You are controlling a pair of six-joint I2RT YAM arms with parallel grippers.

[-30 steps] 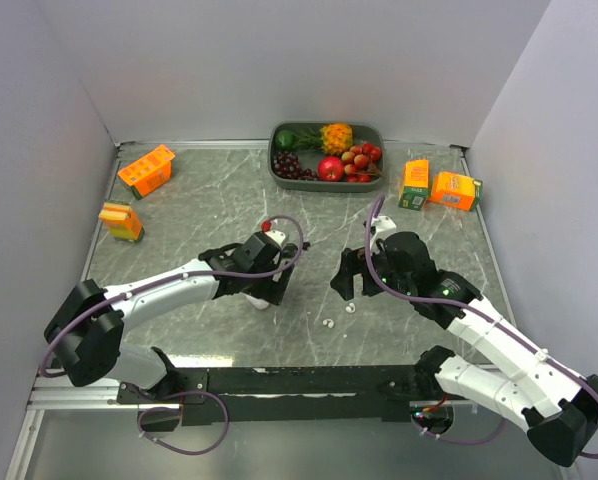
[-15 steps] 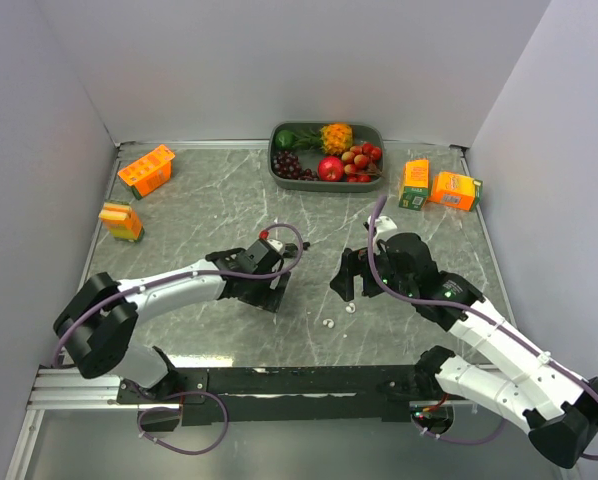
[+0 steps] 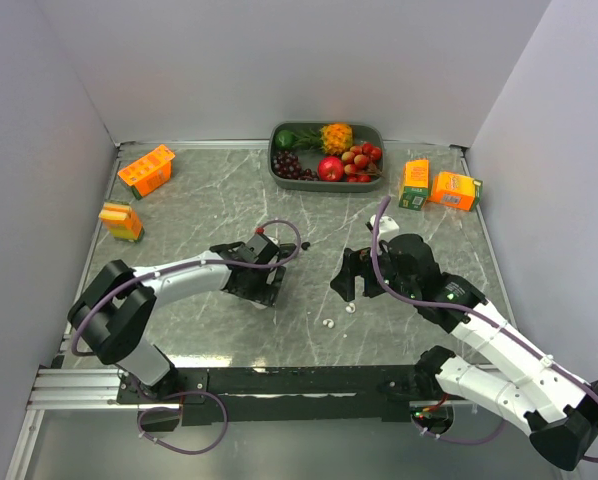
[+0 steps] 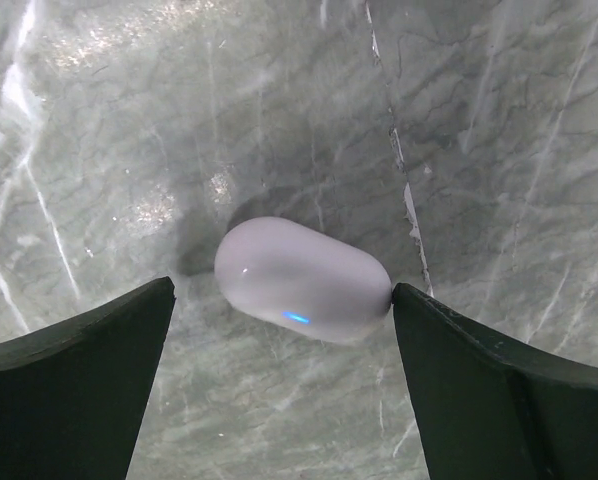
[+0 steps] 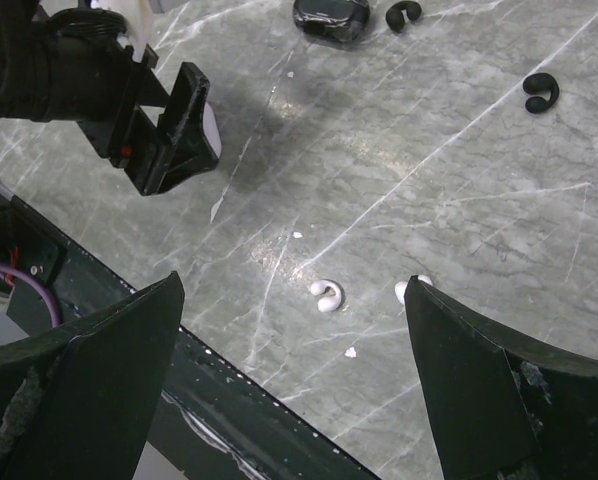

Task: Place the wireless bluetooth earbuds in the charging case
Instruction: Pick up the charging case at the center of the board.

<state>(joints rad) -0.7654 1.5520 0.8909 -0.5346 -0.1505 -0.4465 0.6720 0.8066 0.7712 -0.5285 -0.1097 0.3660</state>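
Note:
A white pill-shaped charging case point(image 4: 301, 280) lies shut on the marble table, a blue light on its side. My left gripper point(image 4: 281, 330) is open and straddles it, and the right fingertip point(image 4: 419, 320) touches the case's end. In the right wrist view, the left gripper point(image 5: 174, 130) hides most of the case. Two white earbuds point(image 5: 327, 294) point(image 5: 404, 291) lie loose under my open, empty right gripper point(image 5: 294, 285); they also show in the top view point(image 3: 328, 324) point(image 3: 350, 308). A black case point(image 5: 329, 18) and two black earbuds point(image 5: 404, 13) point(image 5: 540, 92) lie farther back.
A green tray of fruit point(image 3: 279, 170) stands at the back centre. Orange cartons sit at the back left point(image 3: 146, 170) point(image 3: 121, 221) and back right point(image 3: 415, 184) point(image 3: 455, 190). A black rail point(image 3: 309, 380) runs along the near table edge.
My left arm has folded lower and its gripper has settled over the white case, which still peeks out in the top view. The right arm has hardly moved.

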